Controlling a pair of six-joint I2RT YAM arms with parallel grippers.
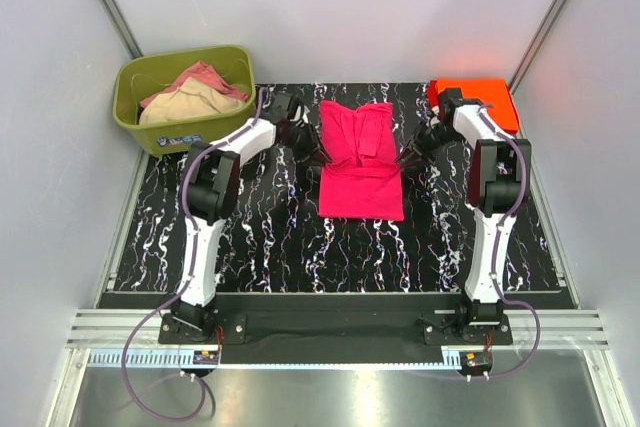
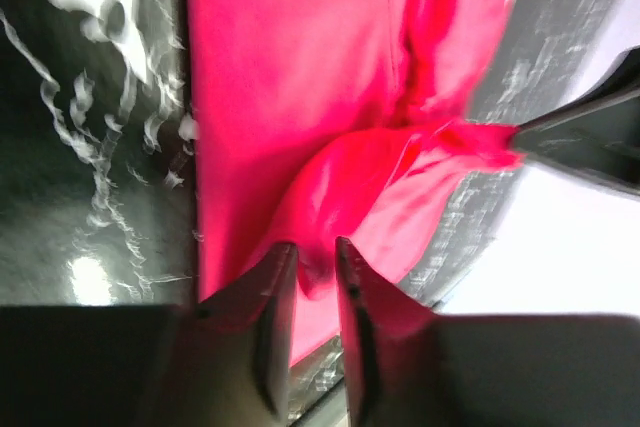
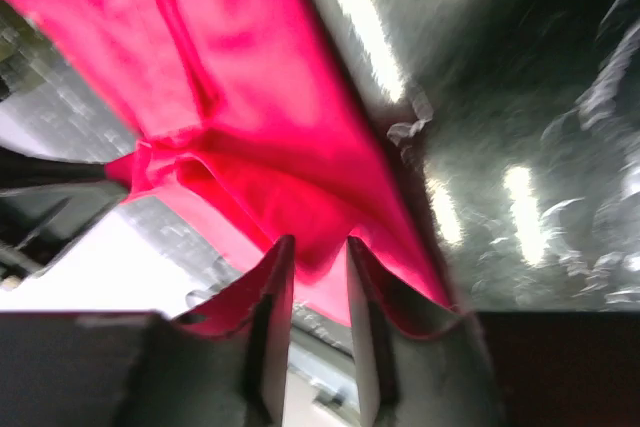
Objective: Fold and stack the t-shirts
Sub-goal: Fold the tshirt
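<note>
The hot pink t-shirt (image 1: 360,172) lies lengthwise in the middle of the black marbled table, its upper part narrowed and rumpled. My left gripper (image 1: 312,150) is at its left edge and my right gripper (image 1: 410,157) at its right edge. In the left wrist view the gripper (image 2: 315,247) is closed to a narrow gap with a raised fold of pink cloth (image 2: 290,67) between its tips. In the right wrist view the gripper (image 3: 320,245) is opening over pink cloth (image 3: 230,77). The orange-red t-shirt (image 1: 478,97) lies folded at the back right corner.
An olive-green tub (image 1: 135,119) holding pale and salmon cloths stands at the back left, just behind the left arm. White walls enclose the table on three sides. The right arm's forearm reaches over the edge of the orange-red shirt.
</note>
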